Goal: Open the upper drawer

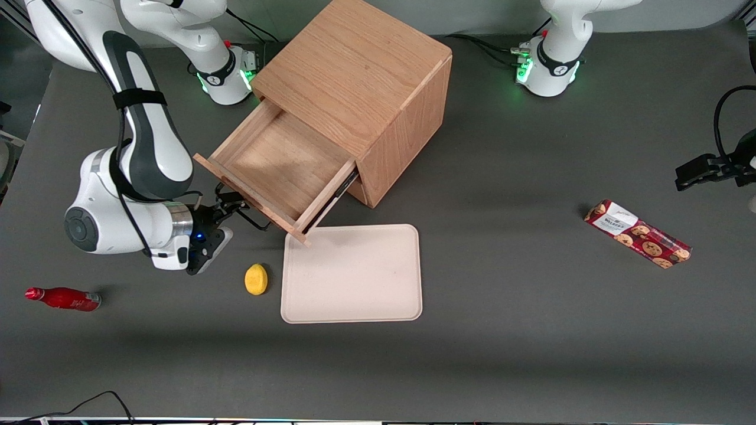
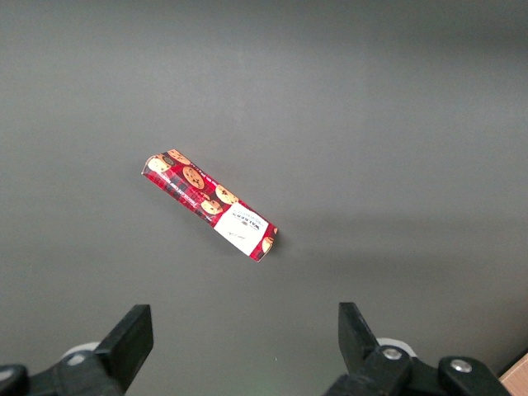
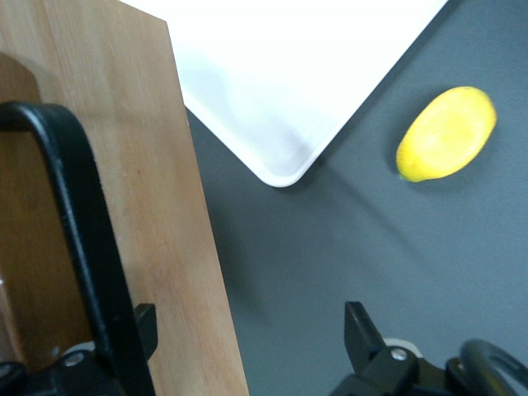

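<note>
Oak upper drawer (image 1: 277, 162) pulled well out | gripper (image 3: 247, 330) spread open, holding nothing, one finger tucked under black handle (image 3: 78, 239) | retreat should be straight, handle left unsnagged

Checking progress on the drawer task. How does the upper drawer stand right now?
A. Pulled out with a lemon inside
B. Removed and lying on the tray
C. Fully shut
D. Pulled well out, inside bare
D: the upper drawer juts out of the cabinet, its wooden bottom bare; the tool sits at its handle, open.

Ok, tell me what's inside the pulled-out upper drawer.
The upper drawer shows only bare wood inside; nothing lies in the visible part. Its rear end stays covered by the cabinet top. The claw sits open at the black handle in front of it.
</note>
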Controlling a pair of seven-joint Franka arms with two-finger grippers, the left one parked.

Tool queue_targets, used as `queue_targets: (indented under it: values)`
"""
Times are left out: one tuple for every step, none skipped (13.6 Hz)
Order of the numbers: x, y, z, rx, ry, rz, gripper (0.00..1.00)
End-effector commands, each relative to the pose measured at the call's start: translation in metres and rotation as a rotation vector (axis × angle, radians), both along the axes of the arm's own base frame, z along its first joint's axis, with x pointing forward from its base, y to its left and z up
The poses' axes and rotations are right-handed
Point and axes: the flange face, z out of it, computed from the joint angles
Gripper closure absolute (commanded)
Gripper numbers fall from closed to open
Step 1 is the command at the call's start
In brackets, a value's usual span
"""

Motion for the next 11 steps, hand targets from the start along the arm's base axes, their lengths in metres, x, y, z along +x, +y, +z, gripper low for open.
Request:
queue_targets:
  values:
    - [0.015, -0.011, -0.005, 0.005, -0.016, 0.033, 0.0]
    - [0.016, -0.013, -0.007, 0.006, -0.014, 0.034, 0.0]
    - [0.017, -0.013, -0.007, 0.008, -0.017, 0.037, 0.0]
    - [0.02, -0.017, -0.008, 0.012, -0.023, 0.045, 0.0]
    - [0.021, -0.021, -0.01, 0.013, -0.022, 0.042, 0.0]
    - [0.023, -0.023, -0.011, 0.013, -0.024, 0.044, 0.0]
    - [0.024, -0.027, -0.01, 0.013, -0.027, 0.038, 0.0]
    - [0.025, -0.028, -0.009, 0.017, -0.033, 0.046, 0.0]
    - [0.025, -0.028, -0.009, 0.017, -0.034, 0.047, 0.0]
    - [0.026, -0.029, -0.009, 0.017, -0.034, 0.046, 0.0]
    - [0.026, -0.03, -0.009, 0.017, -0.034, 0.044, 0.0]
